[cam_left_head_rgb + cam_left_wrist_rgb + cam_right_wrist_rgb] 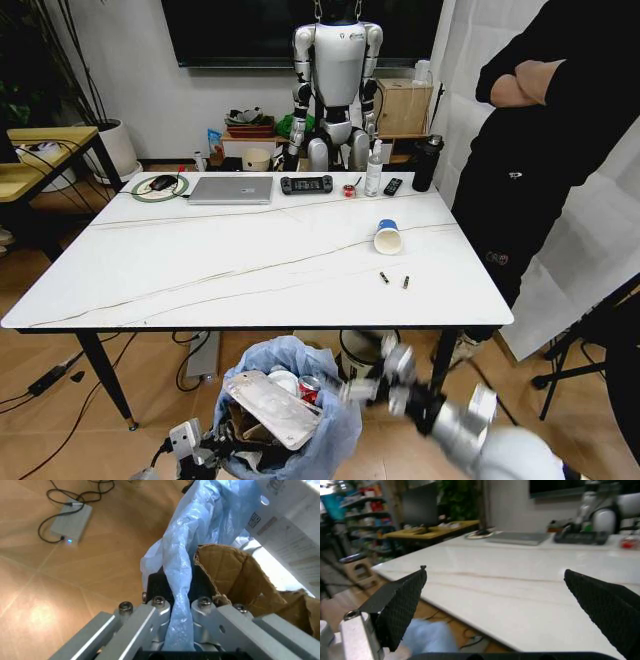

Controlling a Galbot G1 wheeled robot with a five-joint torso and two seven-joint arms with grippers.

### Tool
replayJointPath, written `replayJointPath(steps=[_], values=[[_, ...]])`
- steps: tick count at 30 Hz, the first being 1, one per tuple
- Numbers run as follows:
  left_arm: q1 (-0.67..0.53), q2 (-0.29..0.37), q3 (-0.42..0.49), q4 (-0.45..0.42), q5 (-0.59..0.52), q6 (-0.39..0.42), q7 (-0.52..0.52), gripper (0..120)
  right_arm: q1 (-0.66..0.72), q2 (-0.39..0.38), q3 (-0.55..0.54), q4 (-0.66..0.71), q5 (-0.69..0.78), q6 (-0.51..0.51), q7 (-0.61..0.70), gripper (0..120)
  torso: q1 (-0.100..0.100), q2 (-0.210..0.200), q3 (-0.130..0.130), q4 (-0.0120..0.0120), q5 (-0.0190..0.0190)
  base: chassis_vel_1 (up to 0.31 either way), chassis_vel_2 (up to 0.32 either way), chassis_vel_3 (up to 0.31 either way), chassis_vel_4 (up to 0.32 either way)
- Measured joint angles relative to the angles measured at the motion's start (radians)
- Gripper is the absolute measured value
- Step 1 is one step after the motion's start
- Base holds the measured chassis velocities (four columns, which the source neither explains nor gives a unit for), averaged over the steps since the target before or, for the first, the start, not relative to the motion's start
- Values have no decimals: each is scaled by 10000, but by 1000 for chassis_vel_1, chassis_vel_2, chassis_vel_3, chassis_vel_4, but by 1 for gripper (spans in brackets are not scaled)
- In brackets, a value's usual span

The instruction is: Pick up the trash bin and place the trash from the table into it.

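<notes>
Blue bag rim of trash bin clamped between left gripper jaws, bin held below near table edge. Cardboard just beside the clamped bag, inside the bin. Right gripper jaws wide apart, hovering beside the bin; table edge just beyond them. Paper cup on its side on the table, well beyond both grippers.
</notes>
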State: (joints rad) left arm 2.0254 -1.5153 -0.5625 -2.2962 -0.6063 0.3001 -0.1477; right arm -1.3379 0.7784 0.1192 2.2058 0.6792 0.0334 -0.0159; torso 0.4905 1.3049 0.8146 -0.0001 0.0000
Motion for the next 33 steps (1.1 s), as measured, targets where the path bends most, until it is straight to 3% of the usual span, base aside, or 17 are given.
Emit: replayJointPath(steps=[5,10,12,14,17,22,33], values=[[198,50,-147,-261,70,20,-27,0,1147,635,229,-951,164,-403,685,100,0,0,0,-1,-2,0,0,0,0],[371,100,-257,-501,82,27,-27,0,2663,1417,347,-2514,1,-2000,1753,100,1,0,1,1,1,0,0,0,0],[376,100,-264,-511,83,27,-27,0,2750,1470,346,-2610,-22,-2139,1883,100,1,0,1,1,1,0,0,0,0],[370,96,-286,-530,86,21,-25,0,3166,1762,278,-3105,-52,-3145,2750,100,1,-1,1,1,0,0,0,0,0],[340,92,-289,-530,88,17,-23,0,3306,1889,256,-3426,25,-3676,3012,100,1,0,1,0,-1,0,0,0,0],[279,95,-289,-530,88,9,-14,0,3353,2004,257,-3820,211,-4194,3157,100,1,0,0,-2,0,0,0,0,0],[189,126,-304,-486,33,-6,-6,0,3598,2240,163,-4578,203,-4228,2990,100,-1,0,0,-1,0,0,0,0,0]])
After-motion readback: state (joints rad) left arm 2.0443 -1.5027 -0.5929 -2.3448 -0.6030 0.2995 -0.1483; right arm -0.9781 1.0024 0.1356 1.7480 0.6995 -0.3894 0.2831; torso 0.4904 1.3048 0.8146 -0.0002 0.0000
